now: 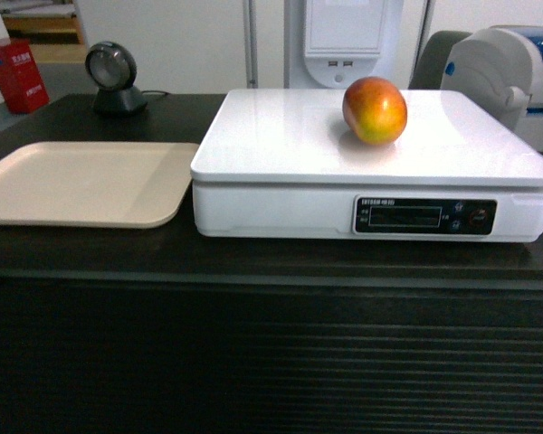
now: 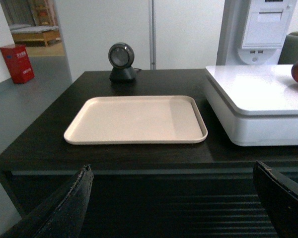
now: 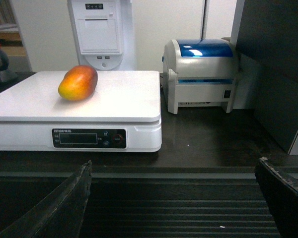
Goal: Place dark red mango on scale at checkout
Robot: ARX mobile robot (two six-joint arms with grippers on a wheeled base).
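Both grippers, left (image 2: pixel 176 198) and right (image 3: pixel 176 198), wide apart, empty, short of the checkout (image 1: pixel 253 344) front; mango (image 1: pixel 375 109) rests on the scale (image 1: pixel 281 145) platform, near its middle, so placement looks done.

Head view faces the checkout (image 1: pixel 271 262) front-on, near. Both wrist views look level across it (left nearer the tray (image 2: pixel 134 120)), sharing the scale (image 3: pixel 74 106).

Count on bench (image 1: pixel 90 258): mango (image 1: pixel 375 110) ×1, scale (image 1: pixel 281 194) ×1, beige tray (image 1: pixel 81 183) ×1, round scanner (image 1: pixel 116 80) ×1 (far left corner), label printer (image 3: pixel 201 74) ×1 (right edge). Red box (image 1: pixel 15 74) ×1, off bench.
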